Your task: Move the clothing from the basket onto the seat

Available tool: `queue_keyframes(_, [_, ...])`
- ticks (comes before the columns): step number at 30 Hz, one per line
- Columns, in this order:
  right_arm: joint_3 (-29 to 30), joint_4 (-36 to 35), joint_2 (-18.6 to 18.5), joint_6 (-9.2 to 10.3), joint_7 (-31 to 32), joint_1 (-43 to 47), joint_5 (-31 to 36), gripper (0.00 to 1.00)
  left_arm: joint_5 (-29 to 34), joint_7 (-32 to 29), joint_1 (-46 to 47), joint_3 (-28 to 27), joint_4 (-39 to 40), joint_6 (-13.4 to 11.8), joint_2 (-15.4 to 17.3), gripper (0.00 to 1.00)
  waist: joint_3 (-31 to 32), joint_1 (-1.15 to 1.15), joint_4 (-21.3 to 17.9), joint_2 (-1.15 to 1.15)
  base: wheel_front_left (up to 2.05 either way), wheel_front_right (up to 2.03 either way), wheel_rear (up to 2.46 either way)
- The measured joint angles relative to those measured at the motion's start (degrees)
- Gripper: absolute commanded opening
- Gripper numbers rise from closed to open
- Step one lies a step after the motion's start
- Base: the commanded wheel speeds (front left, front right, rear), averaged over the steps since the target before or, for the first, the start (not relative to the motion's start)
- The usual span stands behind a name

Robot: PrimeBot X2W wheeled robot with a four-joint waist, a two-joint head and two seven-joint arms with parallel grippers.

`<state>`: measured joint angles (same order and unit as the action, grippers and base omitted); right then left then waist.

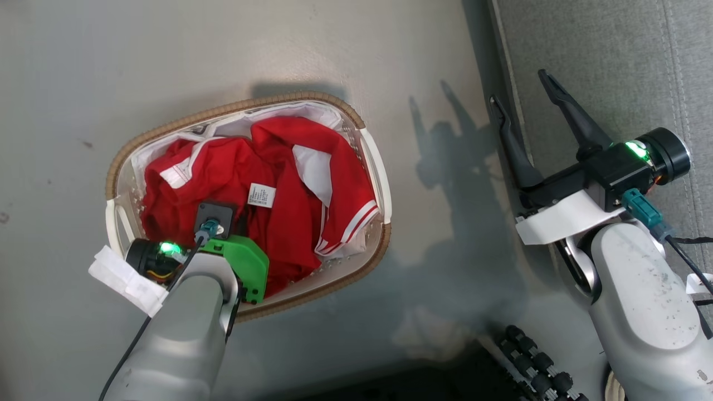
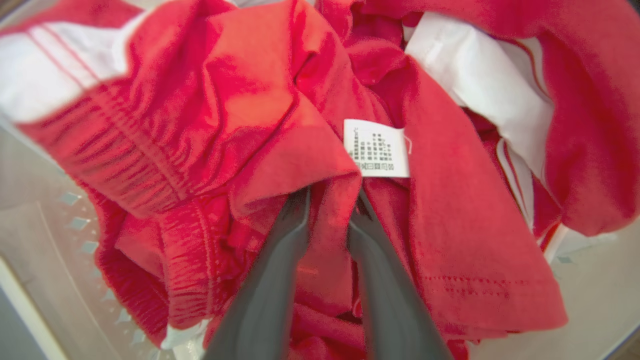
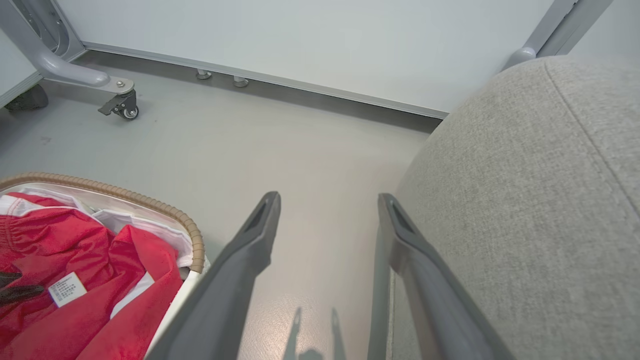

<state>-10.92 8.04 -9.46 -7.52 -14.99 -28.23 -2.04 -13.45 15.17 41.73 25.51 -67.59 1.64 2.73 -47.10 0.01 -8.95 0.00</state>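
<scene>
**Red clothing (image 1: 289, 223) all in the basket (image 1: 167, 131); left gripper (image 2: 332, 200) pinched on a fold**

Seat (image 1: 613, 67): grey fabric cushion, at the right of the head view, well apart from the basket, with grey floor (image 1: 167, 50) between them.

Basket: oval, brown woven rim, white walls, standing on the floor to the robot's left. It holds a white liner (image 1: 320, 114), which shows at the far rim, and the crumpled clothing: red fabric, white panels, white stripes at a hem near the basket's right wall. The pile fills most of the basket.

Right gripper (image 1: 517, 86): fingers spread wide, pointing away from the robot. One finger is over the seat's near edge, the other over the floor just beside it. It is well apart from the clothing.

Left gripper: down inside the basket at its near end; in the head view the wrist covers the fingers. The left wrist view shows the two fingers close together with a fold of red fabric clamped between them, the tips buried under the fold. An elastic waistband section lies to their left in that view.

Tag (image 2: 376, 148): small, white, printed, lying on the red fabric just beyond the fingertips and slightly right in the left wrist view.
</scene>
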Motion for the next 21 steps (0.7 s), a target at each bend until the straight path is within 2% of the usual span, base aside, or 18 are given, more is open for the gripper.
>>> queue_keyframes(6, [0.98,1.8,0.98,0.0,-0.01,0.1,-0.75,1.0,-0.31,0.0,-2.29,-0.64,3.05,-0.33,0.01,0.0,3.36,0.0,0.21,0.0,0.0,0.0,0.0])
queue_keyframes(13, [0.33,4.28,2.25,0.0,0.0,2.55,-1.85,1.0,-0.12,0.0,-8.82,-2.57,8.9,-0.05,0.25,0.0,10.22,0.0,0.5,0.0,0.0,0.0,0.0])
queue_keyframes(21, [1.54,6.33,2.65,-0.01,-0.01,7.81,-2.9,1.0,3.3,0.0,-17.12,-3.49,21.46,0.79,0.25,0.0,20.05,-0.01,1.55,0.0,0.0,0.0,0.0])
